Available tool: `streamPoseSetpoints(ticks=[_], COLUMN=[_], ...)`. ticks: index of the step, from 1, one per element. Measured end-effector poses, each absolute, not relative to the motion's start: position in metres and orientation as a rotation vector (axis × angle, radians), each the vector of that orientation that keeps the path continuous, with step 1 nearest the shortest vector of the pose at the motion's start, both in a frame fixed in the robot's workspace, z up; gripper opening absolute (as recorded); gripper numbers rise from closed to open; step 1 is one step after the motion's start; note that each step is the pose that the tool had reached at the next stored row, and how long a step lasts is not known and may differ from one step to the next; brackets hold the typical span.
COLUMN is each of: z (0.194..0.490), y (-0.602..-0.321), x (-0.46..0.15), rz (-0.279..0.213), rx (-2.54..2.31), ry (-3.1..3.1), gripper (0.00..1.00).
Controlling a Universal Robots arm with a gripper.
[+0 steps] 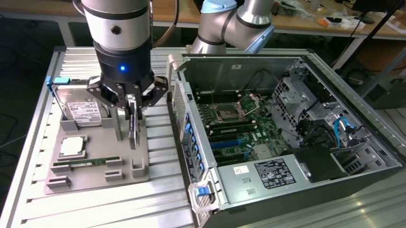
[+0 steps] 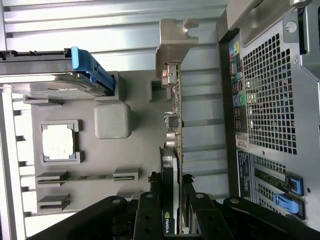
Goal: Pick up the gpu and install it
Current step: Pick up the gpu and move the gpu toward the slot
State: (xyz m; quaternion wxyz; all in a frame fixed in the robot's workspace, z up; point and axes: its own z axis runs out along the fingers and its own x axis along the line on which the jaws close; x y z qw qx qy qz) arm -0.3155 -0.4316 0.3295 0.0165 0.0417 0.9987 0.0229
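Overhead, your end effector [image 1: 131,113] hung at the grey moulded parts tray [image 1: 95,179], which sat on the slatted aluminium desk [image 1: 114,209] toward the exterior view's left.

Grip: the black fingers [image 2: 149,205] were clenched on the gpu [image 1: 133,135], a thin dark circuit card standing on edge, with one finger against each flat face. The wrist view showed the card edge-on, running away from the fingers to its silver metal bracket [image 2: 172,47] at the far end. A round black fan housing sat on one face, just at the fingers.

Position: the gpu stood over the tray edge nearest the open black computer case [image 1: 381,137]. You could not tell whether its lower edge touched the tray or hung just clear of it. It was outside the case, apart from the green motherboard [image 1: 228,123] inside.

Other parts on the tray:
- a silver boxy hard drive with a white label [image 1: 82,111], at the far end, propped in its holder;
- a square silver processor [image 1: 73,145] in a recess, nearer the camera in the exterior view;
- a narrow green memory stick [image 1: 85,163] on edge in its slot, nearer again.

The perforated rear panel [image 2: 270,100] of the case lay just beside the tray in the wrist view.
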Motion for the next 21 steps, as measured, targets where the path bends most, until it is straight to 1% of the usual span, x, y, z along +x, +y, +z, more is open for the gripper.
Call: streamPoseSetpoints(ticks=[12, 21], z=[0.344, 0.367], y=[-0.432, -0.432], x=[-0.315, -0.315], rz=[0.071, 0.071], rx=[0.130, 0.130], ry=[3.105, 3.106], gripper=[0.27, 0.27])
